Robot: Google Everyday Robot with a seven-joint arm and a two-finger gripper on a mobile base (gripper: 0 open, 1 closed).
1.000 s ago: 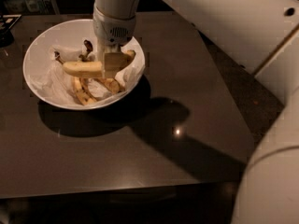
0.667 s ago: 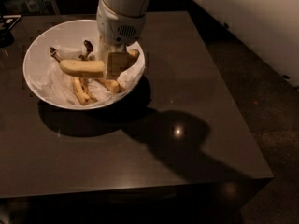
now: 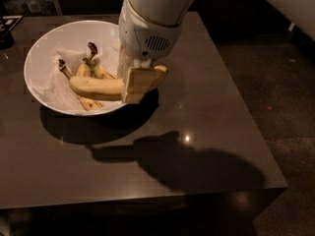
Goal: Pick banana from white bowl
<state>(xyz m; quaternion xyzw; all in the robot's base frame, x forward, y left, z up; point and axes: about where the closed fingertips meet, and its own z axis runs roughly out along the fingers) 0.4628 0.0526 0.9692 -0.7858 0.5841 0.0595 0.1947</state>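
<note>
Single camera view, taken from above and in front of the white bowl (image 3: 49, 43), looking steeply down and forward across the dark table (image 3: 206, 132). The bowl sat at close range in the upper left of the frame; the table's edges nearer than and right of the bowl, and a strip of floor (image 3: 275, 82) right of it, were included. The arm (image 3: 157, 4) filled the frame above the bowl, and the gripper (image 3: 132, 85), clasped about the banana (image 3: 96, 86), hung over the bowl's right rim.
</note>
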